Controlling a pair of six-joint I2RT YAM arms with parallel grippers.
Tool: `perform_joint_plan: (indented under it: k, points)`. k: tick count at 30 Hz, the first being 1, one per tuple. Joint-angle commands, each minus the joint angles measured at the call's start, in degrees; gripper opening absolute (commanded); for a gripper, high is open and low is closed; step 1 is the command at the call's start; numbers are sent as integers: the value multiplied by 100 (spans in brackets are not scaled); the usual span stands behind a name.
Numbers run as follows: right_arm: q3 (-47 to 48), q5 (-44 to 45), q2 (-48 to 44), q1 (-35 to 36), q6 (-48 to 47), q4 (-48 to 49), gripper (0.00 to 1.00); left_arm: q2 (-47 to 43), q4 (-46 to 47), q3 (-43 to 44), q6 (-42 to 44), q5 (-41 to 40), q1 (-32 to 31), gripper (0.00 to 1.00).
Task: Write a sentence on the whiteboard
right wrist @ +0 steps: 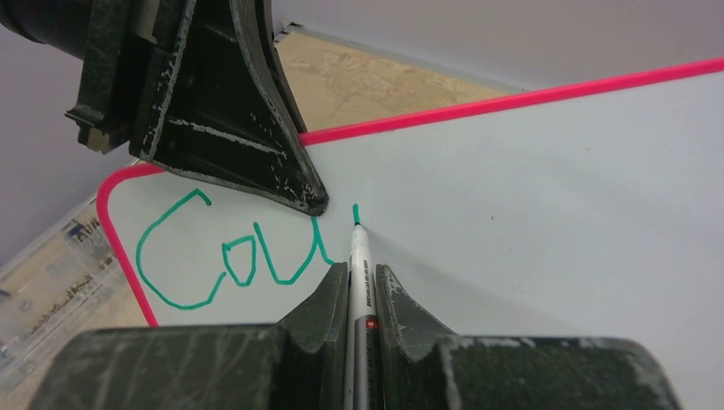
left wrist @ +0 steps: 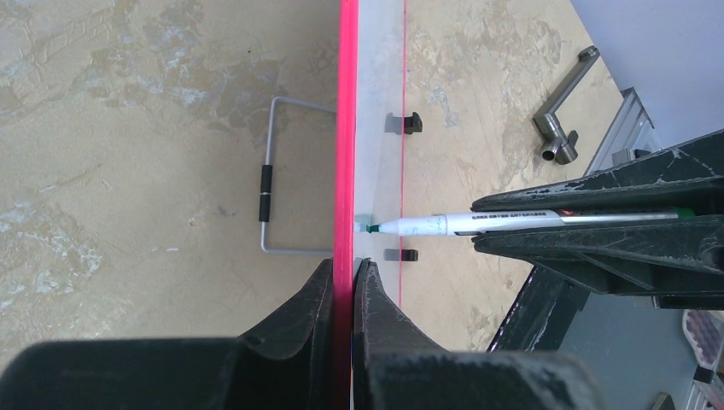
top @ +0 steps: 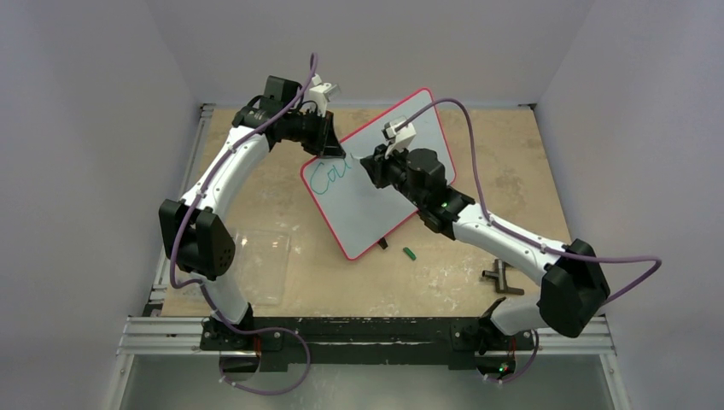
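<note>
Left gripper (left wrist: 350,266) is clamped on the whiteboard's (left wrist: 346,128) red rim, likely to steady it. Right gripper (right wrist: 357,272) pinches a marker (right wrist: 356,248), its tip on the board just ahead of its fingers. The sentence (right wrist: 230,256), reading "Cou", lies left of the tip. The left gripper crowds the line from the upper left. A green cap (top: 409,253) lies below the right gripper.

Teal lettering (top: 329,177) (cursive) on the whiteboard (top: 363,220)

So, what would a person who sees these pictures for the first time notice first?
The red-rimmed whiteboard at mid-table stands out, with green letters "Cou" near its rounded corner. The right gripper holds a marker with its tip on the board just after them, and the left gripper is shut on the board's rim.
</note>
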Motion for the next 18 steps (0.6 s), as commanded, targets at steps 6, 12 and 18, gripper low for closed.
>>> perform_joint_plan:
  k: [6,12,18]
  points:
    - [-425,-96,-262,-19,154,-23,0,-180,-200,-70,631,-887,-17,0]
    - [-416,-140,-277,-27,196,-23,0,-206,-194,-71,631,-860,-17,0]
    - [-200,-98,-203,-19,193,-74,0,-215,-200,-80,631,-860,-26,0]
